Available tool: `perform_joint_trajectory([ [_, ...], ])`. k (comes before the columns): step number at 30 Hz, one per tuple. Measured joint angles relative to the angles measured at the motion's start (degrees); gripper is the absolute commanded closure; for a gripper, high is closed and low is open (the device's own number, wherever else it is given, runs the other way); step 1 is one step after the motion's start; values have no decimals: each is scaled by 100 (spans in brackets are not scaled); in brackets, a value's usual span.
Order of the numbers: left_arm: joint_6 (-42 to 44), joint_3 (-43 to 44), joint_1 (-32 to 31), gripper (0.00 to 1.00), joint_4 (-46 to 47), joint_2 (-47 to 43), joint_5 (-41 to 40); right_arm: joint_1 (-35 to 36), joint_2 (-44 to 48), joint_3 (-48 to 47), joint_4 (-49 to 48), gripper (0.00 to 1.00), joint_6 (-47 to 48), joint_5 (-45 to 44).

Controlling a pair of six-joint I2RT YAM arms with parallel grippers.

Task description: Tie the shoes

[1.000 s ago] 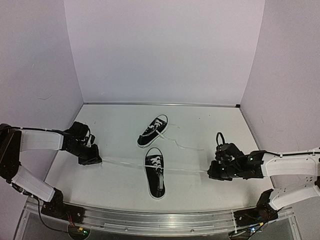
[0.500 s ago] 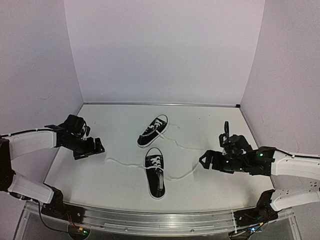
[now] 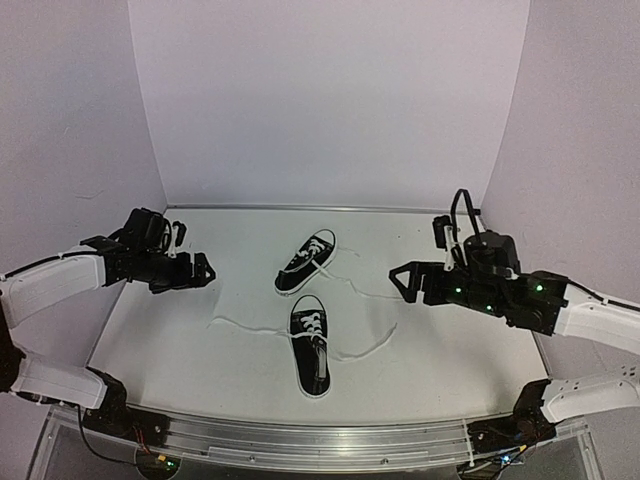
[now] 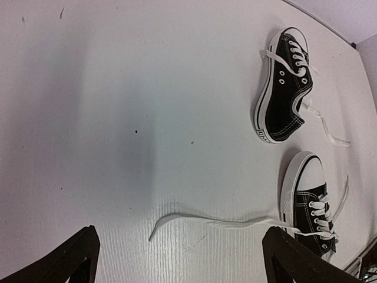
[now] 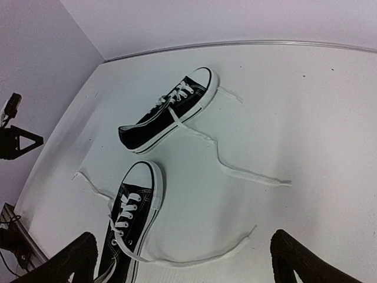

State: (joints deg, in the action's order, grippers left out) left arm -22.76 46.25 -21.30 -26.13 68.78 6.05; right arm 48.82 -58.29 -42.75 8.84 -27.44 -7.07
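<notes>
Near shoe (image 3: 310, 345) lay mid-table (image 3: 450, 350), toe away from arm bases. Far shoe (image 3: 306, 262) just beyond, toe angled right. White laces (image 3: 240, 327) untied, slack on table both sides. Left gripper (image 3: 190, 262) and right gripper (image 3: 412, 272) spread wide, empty, well apart from the laces.

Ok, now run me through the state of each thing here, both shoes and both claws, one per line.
Near shoe: upright, untied, lace ends lying slack on the table to either side.
Far shoe: untied, lace trailing loose across the table.
Left claw: open, holding nothing.
Right claw: open, holding nothing.
</notes>
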Motion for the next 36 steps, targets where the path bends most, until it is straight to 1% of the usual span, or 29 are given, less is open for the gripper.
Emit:
perform_joint_trajectory([
  [3, 167, 30, 2, 0, 126, 32, -72, -2, -608, -352, -242, 2, 415, 226],
  [7, 209, 14, 3, 0, 588, -43, -42, -6, -1316, -667, -493, 2, 780, 761],
  [10, 286, 57, 5, 0, 816, -62, 207, -4, -1584, -682, -569, 2, 905, 1149],
  [14, 375, 250, -92, 1, 912, 222, 410, -4, -1703, -682, -636, 2, 1006, 1564],
  [17, 658, 199, -416, 0, 1054, 348, 594, -4, -1704, -682, -760, 2, 1071, 1771],
  [22, 1567, 161, -1356, 3, 1281, 647, 944, -4, -1733, -682, -904, 2, 1157, 2008],
  [24, 1954, 161, -1568, 6, 1313, 876, 1039, -4, -1778, -682, -925, 2, 1174, 2090],
  [29, 3001, 179, -1872, 19, 1327, 1615, 1085, -13, -1841, -682, -926, 2, 1175, 2251],
  [31, 3403, 228, -1999, 26, 1265, 1972, 1084, -33, -1842, -677, -938, 2, 1174, 2304],
  [34, 3951, 382, -2153, 39, 1143, 2436, 1072, -58, -1842, -648, -974, 2, 1167, 2366],
  [36, 4272, 565, -2241, 46, 1040, 2701, 1044, -86, -1842, -598, -1006, 2, 1150, 2406],
])
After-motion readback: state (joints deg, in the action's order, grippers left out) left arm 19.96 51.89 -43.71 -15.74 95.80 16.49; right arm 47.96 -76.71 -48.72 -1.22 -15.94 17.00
